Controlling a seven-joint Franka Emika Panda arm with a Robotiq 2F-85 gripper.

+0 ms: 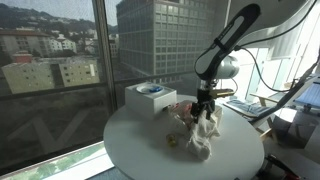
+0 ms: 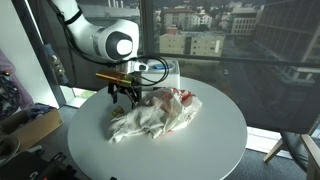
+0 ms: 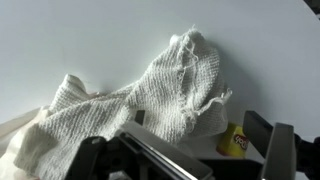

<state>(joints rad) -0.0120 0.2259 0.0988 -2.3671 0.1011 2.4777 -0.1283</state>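
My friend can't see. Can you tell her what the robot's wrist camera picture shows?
A crumpled white cloth lies on a white table, just under the open gripper. A small yellow item peeks out beside the cloth's edge.

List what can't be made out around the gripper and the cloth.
- Yellow item, wrist view: partly hidden behind the gripper; print too blurred to read.
- White box, in an exterior view: contents too small to identify.
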